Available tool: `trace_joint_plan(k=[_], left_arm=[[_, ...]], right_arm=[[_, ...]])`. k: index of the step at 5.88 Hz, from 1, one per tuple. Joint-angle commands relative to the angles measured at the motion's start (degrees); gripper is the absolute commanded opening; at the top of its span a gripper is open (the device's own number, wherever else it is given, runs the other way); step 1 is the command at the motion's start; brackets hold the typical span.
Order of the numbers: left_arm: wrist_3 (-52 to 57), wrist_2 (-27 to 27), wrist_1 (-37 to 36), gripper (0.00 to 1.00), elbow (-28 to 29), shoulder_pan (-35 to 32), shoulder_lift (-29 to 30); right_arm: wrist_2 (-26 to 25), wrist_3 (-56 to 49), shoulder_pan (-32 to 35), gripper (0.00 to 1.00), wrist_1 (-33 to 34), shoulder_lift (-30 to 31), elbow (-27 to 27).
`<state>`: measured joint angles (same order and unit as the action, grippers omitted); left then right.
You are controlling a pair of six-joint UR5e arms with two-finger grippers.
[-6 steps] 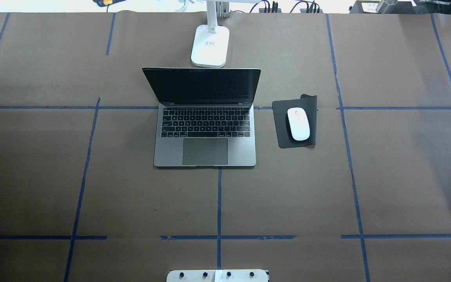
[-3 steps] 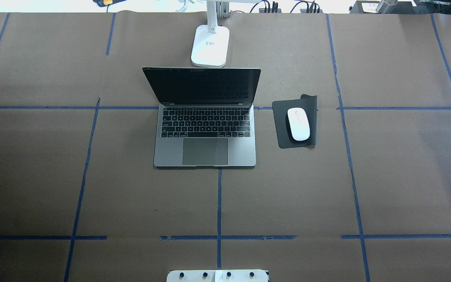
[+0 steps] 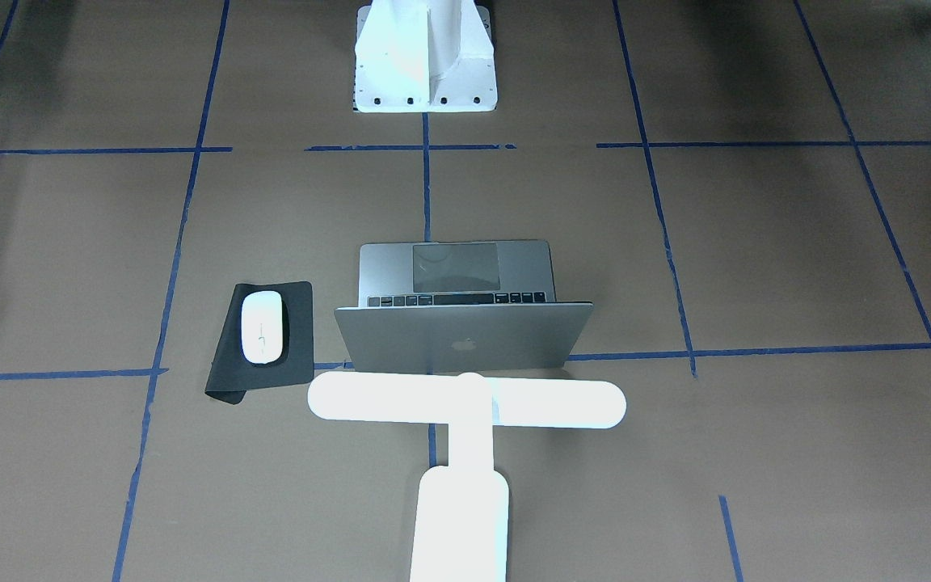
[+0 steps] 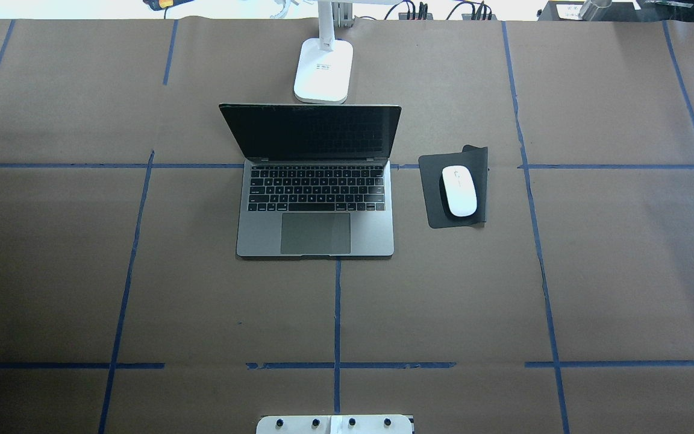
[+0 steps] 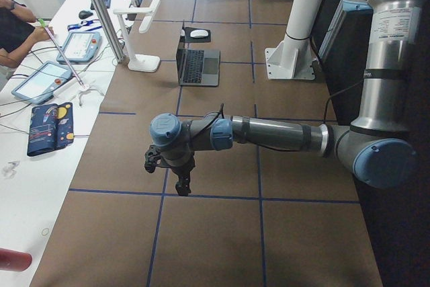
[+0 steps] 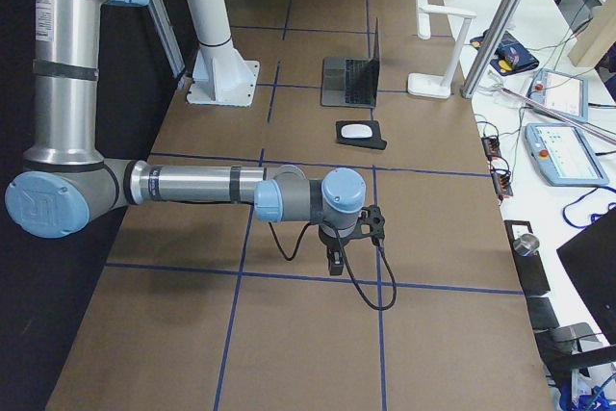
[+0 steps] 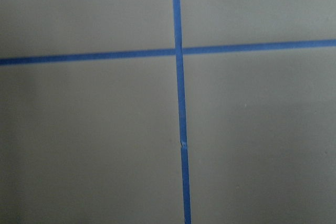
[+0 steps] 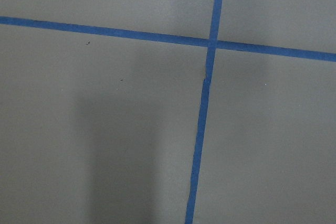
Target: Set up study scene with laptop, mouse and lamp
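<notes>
Laptop (image 4: 315, 205): is sitting open with a dark screen and its keyboard facing the robot. It is lying well apart from both claws, roughly between them along the table, and it looks like the centre of the study scene.
Lamp (image 3: 465, 402): is standing just behind the lid, its bar head running parallel to it, probably so that light can fall on the keys. It is also standing far from either claw.
Mouse (image 4: 458, 190): is resting on a black pad (image 4: 431, 181) beside the laptop, on the right claw's side though well apart from it, where a right hand would be reaching.
Left claw (image 5: 173, 173): is hanging well above bare table with nothing showing in its grip. I cannot tell how far its fingers are parted.
Right claw (image 6: 334, 259): is hanging likewise, and its opening cannot be told either.
Surface (image 4: 142, 271): brown paper is covering it, and blue tape (image 7: 178, 103) is marking a grid.
Room: a white bench (image 5: 20, 193) carrying tablets (image 5: 39, 80) is running along the far side, and a person (image 5: 10, 31) is sitting there.
</notes>
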<state>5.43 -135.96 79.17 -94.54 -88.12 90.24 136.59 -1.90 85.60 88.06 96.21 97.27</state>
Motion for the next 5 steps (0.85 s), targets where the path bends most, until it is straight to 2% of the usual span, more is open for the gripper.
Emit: trace_joint_plan(k=[1, 2, 3, 5], left_arm=[[-0.16, -1.14, 0.28, 1.0, -0.38, 0.05, -1.3], [-0.16, -3.06, 0.28, 1.0, -0.12, 0.05, -0.95], [-0.16, -2.99, 0.28, 1.0, -0.73, 0.14, -1.12], [0.28, -0.11, 1.5, 1.0, -0.64, 0.58, -1.03]], right_arm=[[0.78, -0.21, -1.4, 1.0, 0.27, 0.12, 0.89], [1.65, -1.26, -1.92, 1.0, 6.45, -0.06, 2.99], [1.83, -7.27, 0.25, 1.0, 9.56, -0.41, 3.36], [1.4, -8.3, 1.67, 1.0, 9.33, 0.55, 3.62]])
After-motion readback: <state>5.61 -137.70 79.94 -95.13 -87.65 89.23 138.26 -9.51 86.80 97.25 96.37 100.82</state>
